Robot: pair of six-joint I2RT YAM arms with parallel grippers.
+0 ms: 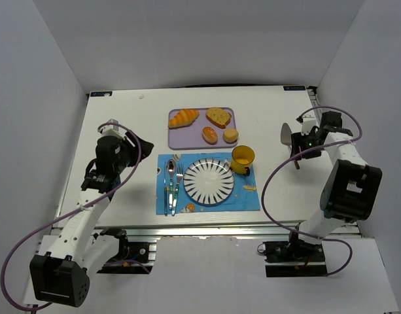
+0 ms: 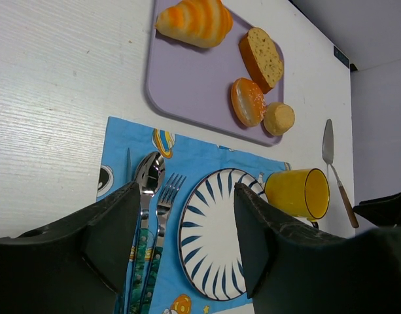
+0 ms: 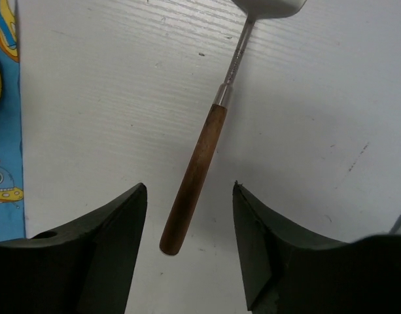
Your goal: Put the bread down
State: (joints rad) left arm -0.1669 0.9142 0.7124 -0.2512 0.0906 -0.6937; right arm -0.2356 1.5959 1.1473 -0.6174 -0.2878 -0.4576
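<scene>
The bread, a golden-orange croissant [image 1: 183,118] [image 2: 197,23], lies at the left end of a purple tray [image 1: 187,139] [image 2: 180,85] at the back of the table. My left gripper [image 1: 143,145] [image 2: 187,196] hangs open and empty to the left of the blue placemat, well short of the tray. At the right side of the table my right gripper [image 1: 299,152] [image 3: 190,196] is open. The wooden handle of a spatula [image 1: 287,135] [image 3: 199,163] lies on the table below its fingers, touching neither.
A bread slice [image 1: 218,116] and two small rolls [image 1: 210,135] share the tray. In front of it, the blue placemat [image 1: 246,199] carries a striped plate [image 1: 208,181], a yellow mug [image 1: 243,159], a spoon [image 1: 171,169] and a fork [image 1: 179,178].
</scene>
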